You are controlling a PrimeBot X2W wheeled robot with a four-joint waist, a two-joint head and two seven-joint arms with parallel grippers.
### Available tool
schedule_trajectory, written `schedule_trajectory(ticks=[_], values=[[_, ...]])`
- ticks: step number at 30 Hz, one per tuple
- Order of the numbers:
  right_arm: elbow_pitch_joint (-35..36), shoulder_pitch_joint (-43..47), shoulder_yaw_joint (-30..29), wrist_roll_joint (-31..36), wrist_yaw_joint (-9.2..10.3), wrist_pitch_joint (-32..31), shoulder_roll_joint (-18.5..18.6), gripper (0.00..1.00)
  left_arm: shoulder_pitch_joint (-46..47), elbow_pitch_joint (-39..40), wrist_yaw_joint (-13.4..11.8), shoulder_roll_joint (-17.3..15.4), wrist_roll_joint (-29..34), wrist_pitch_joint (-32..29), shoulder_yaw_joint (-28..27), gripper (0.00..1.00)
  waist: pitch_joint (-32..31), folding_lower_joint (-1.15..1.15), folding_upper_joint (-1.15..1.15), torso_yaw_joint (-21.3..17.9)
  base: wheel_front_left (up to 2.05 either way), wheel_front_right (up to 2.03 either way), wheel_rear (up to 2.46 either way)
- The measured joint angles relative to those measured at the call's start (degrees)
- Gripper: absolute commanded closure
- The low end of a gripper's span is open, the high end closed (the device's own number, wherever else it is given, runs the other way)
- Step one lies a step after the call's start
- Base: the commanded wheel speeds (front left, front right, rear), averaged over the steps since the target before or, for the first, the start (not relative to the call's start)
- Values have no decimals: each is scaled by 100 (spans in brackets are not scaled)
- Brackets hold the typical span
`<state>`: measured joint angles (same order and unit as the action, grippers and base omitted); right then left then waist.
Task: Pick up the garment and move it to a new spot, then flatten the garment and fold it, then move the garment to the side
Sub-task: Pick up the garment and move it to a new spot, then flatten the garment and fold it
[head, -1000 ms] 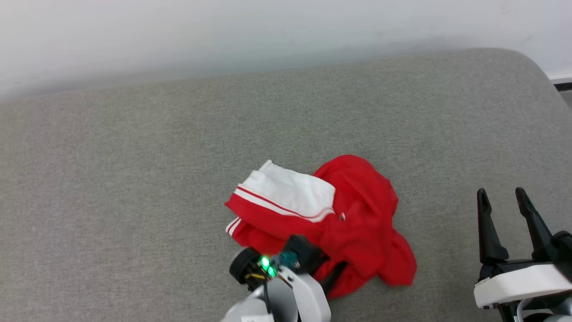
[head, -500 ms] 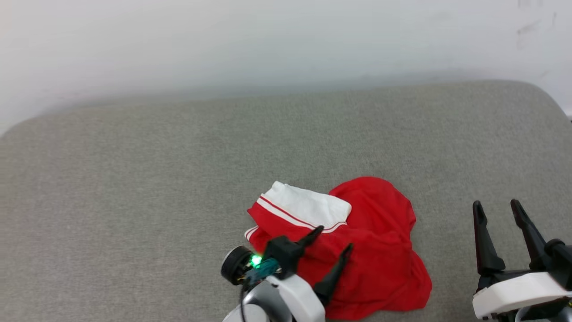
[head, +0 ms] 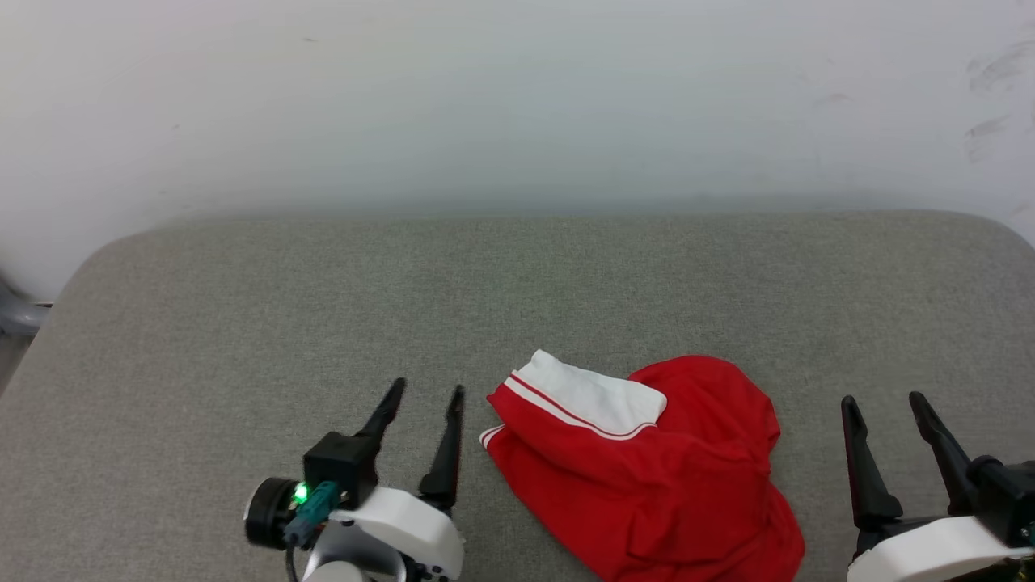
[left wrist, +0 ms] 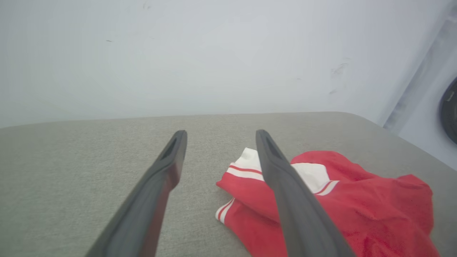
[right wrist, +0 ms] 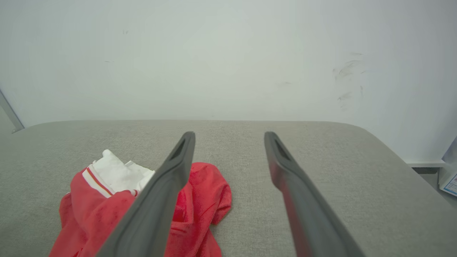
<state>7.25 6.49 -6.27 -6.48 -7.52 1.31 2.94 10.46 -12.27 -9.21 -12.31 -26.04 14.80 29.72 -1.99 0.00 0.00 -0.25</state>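
Note:
The garment (head: 647, 469) lies crumpled in a red heap on the grey padded surface, a white sleeve with red-and-white trim on its upper left. My left gripper (head: 427, 394) stands open just left of it, apart from the cloth, nothing between its fingers. My right gripper (head: 881, 401) stands open to the right of the heap, also empty. In the left wrist view the garment (left wrist: 357, 207) sits behind and right of the right finger. In the right wrist view the garment (right wrist: 200, 203) lies at lower left, partly hidden by the left finger.
The grey padded surface (head: 323, 307) has rounded far corners and ends at a pale wall (head: 517, 97). Bare grey padding stretches left and behind the garment. A dark round object (left wrist: 450, 110) shows past the surface's right edge in the left wrist view.
My left gripper opened, let go of the garment and drew back to the left of it. The garment now rests loose. The head camera tilted up, showing more wall.

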Motion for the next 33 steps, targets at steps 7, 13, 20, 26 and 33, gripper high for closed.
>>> schedule_trajectory(ticks=[7,13,20,26,33], values=[[-4,73,136,-45,0,-54,-2,0,-552,316,-350,-327,-25,11,-635,0,-153,0,0,80,0,0,0],[-1,110,146,-54,0,-53,-1,0,-936,522,-491,-571,4,20,-916,0,-215,0,0,114,0,0,0],[-13,137,81,-62,0,-42,-1,0,-1027,688,-510,-633,15,23,-877,0,-198,0,0,120,0,0,0],[-169,153,-99,-247,0,-88,-1,0,-1022,733,-513,-626,16,-9,-822,0,-168,0,0,159,0,0,0],[-931,-503,-222,-541,0,-890,13,0,-851,784,-479,-591,29,-7,-811,0,-5,0,0,308,0,0,0]])
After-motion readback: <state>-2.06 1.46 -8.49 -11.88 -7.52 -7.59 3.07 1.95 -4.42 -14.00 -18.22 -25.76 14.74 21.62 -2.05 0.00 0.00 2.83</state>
